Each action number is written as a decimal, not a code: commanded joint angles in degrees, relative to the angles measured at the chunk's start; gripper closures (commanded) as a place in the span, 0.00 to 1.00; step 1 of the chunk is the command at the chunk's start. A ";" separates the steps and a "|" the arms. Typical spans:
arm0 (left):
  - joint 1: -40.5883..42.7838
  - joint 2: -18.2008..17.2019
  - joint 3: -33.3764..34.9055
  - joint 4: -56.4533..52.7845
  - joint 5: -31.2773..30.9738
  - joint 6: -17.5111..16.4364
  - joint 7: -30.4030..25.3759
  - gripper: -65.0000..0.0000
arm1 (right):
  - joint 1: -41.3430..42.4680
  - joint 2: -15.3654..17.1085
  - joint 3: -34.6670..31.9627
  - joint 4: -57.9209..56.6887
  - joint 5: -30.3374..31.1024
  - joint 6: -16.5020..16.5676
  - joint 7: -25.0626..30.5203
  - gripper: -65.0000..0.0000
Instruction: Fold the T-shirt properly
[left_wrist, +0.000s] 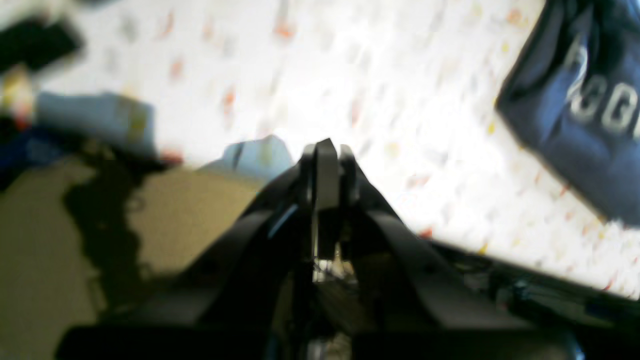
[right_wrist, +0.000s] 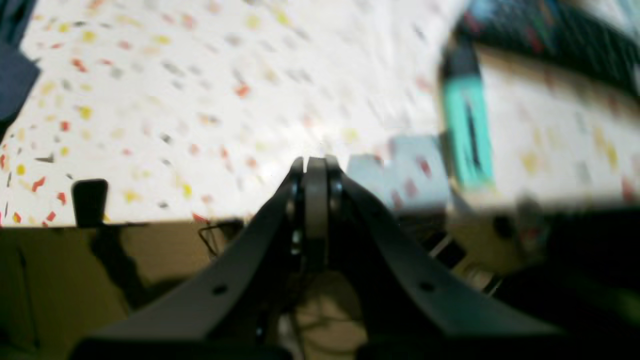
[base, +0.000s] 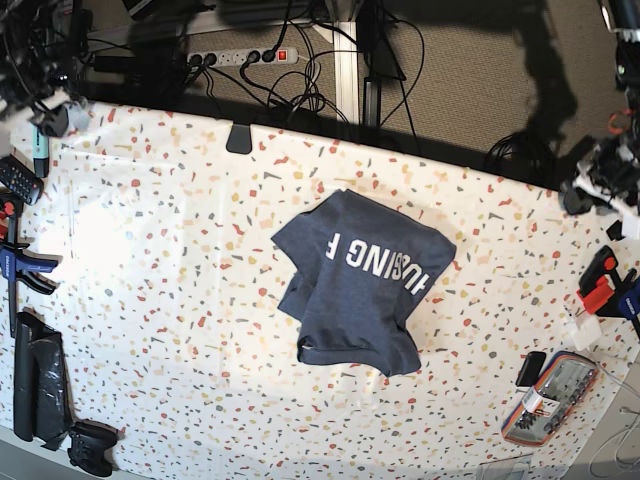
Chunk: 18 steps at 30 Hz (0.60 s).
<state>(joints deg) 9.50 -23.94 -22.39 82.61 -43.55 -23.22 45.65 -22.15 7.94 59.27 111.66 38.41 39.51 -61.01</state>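
Slate-blue T-shirt (base: 362, 282), loosely folded, lettering up.

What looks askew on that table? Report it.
The T-shirt lies mid-table as a skewed, rumpled bundle: edges uneven, white lettering upside down in the base view and partly hidden by a fold, lower hem bunched. Not a neat fold. Nothing is spilled or visibly damaged on the table.

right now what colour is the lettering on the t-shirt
White, on the dark slate-blue T-shirt; clearest in the base view.
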 joint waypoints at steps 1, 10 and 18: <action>0.85 -1.16 -1.42 1.14 -1.57 -1.11 -0.81 1.00 | -0.92 -0.33 1.64 1.11 1.31 0.49 0.96 1.00; 16.79 1.46 -3.41 1.09 0.42 -3.43 -6.67 1.00 | -6.71 -12.94 5.92 0.70 -3.48 0.49 -0.79 1.00; 22.86 10.84 -3.39 -6.01 16.20 -11.78 -15.91 1.00 | -7.50 -16.90 5.73 -12.52 -5.27 0.49 1.33 1.00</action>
<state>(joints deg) 32.05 -12.25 -25.41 75.83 -26.50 -34.72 30.46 -29.06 -9.04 64.79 98.15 32.84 39.53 -59.86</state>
